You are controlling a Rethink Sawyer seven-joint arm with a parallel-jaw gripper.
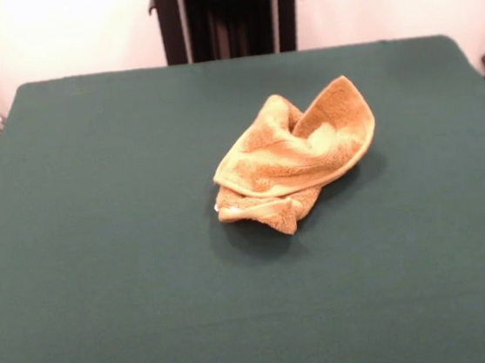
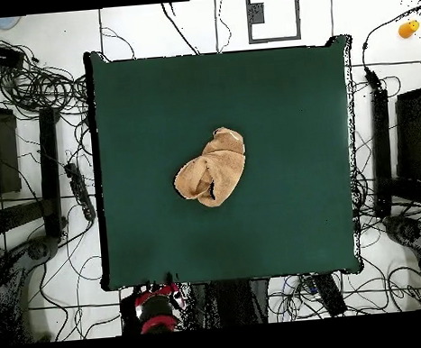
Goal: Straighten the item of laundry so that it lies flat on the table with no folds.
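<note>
**Operator:** Golden-orange terry hand towel [image 1: 292,154], crumpled into a heap, is what I have a little right of the middle of the big dark green cloth-topped table [image 1: 101,250] in the front view. Reading it left to right: a pale hemmed edge at the low left with a bit of white beside it, perhaps the tag; then a bunched, doubled-over middle; then a rounded flap that stands up and curls over at the right.

**Second:** And from above?

**Operator:** From above the same towel [image 2: 211,169] is a compact lump near the table's [image 2: 290,220] centre, well apart from every edge, with a dark fold gap in it.

**Second:** Where's the pincer?

**Operator:** I see only a red and black part of the arm [image 2: 154,309] off the table's bottom edge in the overhead view. I cannot tell how wide the pincer itself stands, but it is holding nothing. Nothing touches the towel.

**Second:** So which step?

**Operator:** I judge the straightening not yet begun. Next I'd bring the arm in, pinch the raised right flap near its hem, and draw it outward, away from the heap.
</note>
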